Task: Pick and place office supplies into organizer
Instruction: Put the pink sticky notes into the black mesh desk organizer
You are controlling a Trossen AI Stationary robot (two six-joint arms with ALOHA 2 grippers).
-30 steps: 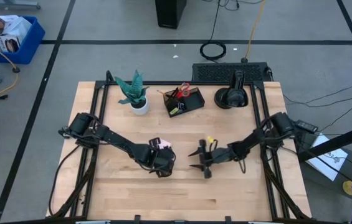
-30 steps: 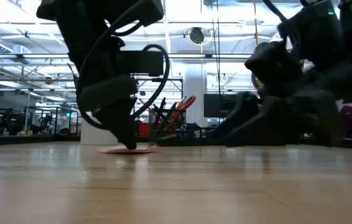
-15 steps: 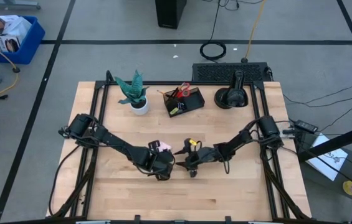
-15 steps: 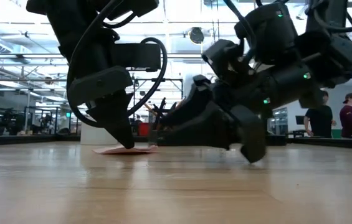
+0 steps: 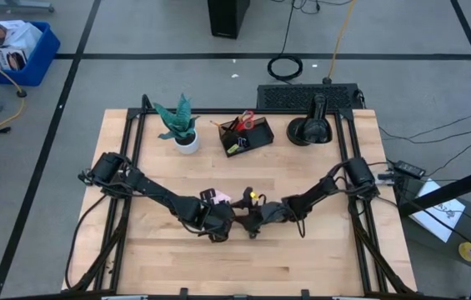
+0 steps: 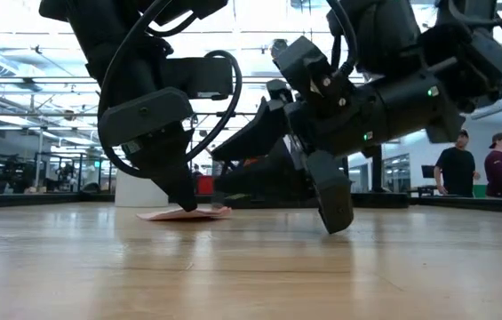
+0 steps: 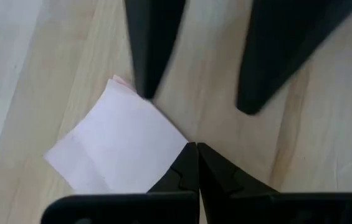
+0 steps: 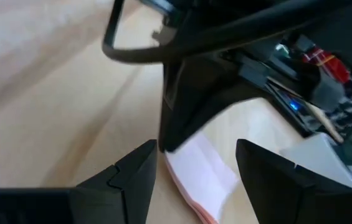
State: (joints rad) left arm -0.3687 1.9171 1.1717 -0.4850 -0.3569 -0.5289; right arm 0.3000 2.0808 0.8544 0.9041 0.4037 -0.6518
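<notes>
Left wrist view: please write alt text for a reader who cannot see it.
A pink sticky-note pad lies flat on the wooden table, seen from just above. The left gripper, fingers shut together, points at the pad's edge, while the right gripper's two open dark fingers come in from the opposite side.

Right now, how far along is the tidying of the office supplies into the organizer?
Done: scissors and pens stand in the organizer. In hand: the pink sticky pad lies flat on the table; the shut left pincer rests its tip at the pad's edge, and the open right pincer faces it from the other side. Left: the pad is not yet lifted or boxed.
</notes>
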